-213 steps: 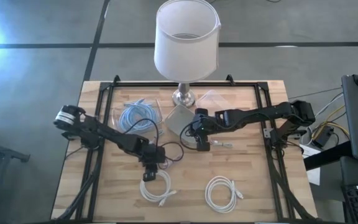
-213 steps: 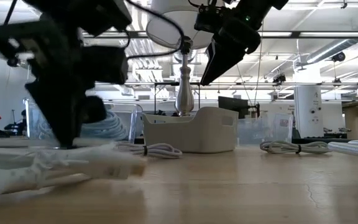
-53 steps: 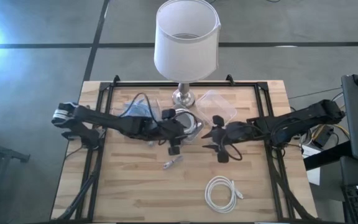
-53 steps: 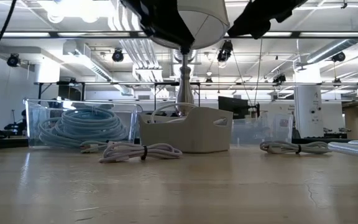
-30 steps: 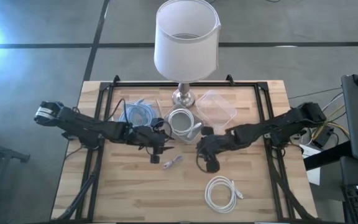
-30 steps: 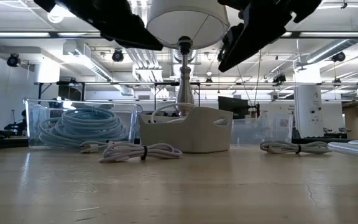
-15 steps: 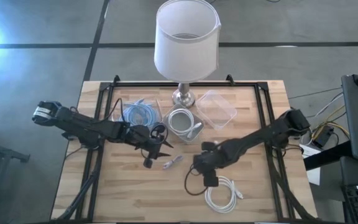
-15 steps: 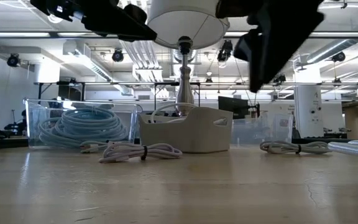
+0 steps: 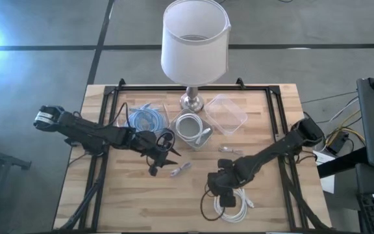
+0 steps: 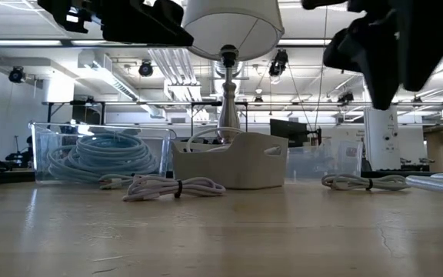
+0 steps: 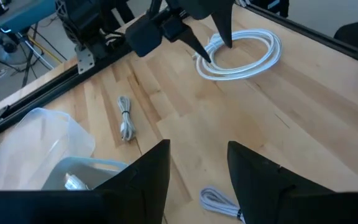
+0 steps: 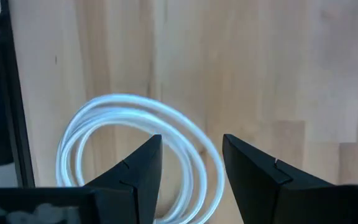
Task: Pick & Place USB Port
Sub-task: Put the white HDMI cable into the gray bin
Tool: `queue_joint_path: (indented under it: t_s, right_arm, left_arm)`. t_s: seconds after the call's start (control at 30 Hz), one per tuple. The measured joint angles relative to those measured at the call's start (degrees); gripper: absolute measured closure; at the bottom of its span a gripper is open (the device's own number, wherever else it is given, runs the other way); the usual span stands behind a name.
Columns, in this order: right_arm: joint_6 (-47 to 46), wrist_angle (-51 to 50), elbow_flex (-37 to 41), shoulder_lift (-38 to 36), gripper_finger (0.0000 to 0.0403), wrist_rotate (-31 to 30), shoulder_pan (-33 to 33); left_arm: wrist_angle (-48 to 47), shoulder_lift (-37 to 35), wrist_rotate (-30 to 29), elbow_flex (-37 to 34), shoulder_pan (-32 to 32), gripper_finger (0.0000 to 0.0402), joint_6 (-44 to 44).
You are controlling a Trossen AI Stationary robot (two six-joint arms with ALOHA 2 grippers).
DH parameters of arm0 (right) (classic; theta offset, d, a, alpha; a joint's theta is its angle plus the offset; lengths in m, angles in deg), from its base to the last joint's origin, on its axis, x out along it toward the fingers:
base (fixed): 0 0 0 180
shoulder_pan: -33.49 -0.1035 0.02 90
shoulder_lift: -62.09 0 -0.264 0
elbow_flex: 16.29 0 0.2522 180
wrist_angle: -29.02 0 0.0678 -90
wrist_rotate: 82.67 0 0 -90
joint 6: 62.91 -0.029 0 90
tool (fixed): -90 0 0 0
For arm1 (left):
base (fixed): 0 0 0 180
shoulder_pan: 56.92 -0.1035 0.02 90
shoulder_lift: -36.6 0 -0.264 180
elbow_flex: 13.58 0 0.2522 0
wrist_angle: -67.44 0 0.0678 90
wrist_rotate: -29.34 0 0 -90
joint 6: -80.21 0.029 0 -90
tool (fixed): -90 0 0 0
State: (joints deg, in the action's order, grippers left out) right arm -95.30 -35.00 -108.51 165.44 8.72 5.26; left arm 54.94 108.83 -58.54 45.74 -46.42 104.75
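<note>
A loose white coil of USB cable [image 9: 234, 207] lies flat on the wooden table near its near edge. My right gripper [image 9: 226, 195] hangs open just above the coil's far-left part [image 12: 135, 149], fingers pointing down, touching nothing. My left gripper [image 9: 163, 161] hovers open left of centre, above the table. A small bundled white cable [image 9: 180, 169] lies just past its fingertips [image 11: 216, 199]. Another small bundle [image 9: 229, 151] lies right of centre [image 11: 124, 118]. A white basket [image 9: 192, 129] holds a coiled cable.
A clear box with blue cable [image 9: 145, 120] stands left of the basket, and an empty clear box [image 9: 226, 114] to its right. A lamp [image 9: 195, 39] stands at the far edge. Black rails [image 9: 102, 130] run along the table's sides.
My right gripper has gone toward the table's near edge, from beside the basket to over the white coil, staying open. My left gripper has risen and shifted a little toward the far side. Another white coil has moved from the table into the basket.
</note>
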Motion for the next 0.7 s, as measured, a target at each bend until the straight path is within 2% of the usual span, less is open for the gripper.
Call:
queue_joint_path:
  t_s: [0.4, 0.7]
  right_arm:
    - [-0.5, 2.5, 5.7, 0.0, 0.0236, -0.2, -4.1]
    - [-0.5, 3.4, 9.5, 0.0, 0.0236, -4.4, -4.1]
  left_arm:
    - [-1.0, 0.0, 0.0, -0.7, 0.0, 0.0238, 0.9]
    - [-0.9, 0.0, 0.0, -0.8, 0.0, 0.0238, 0.6]
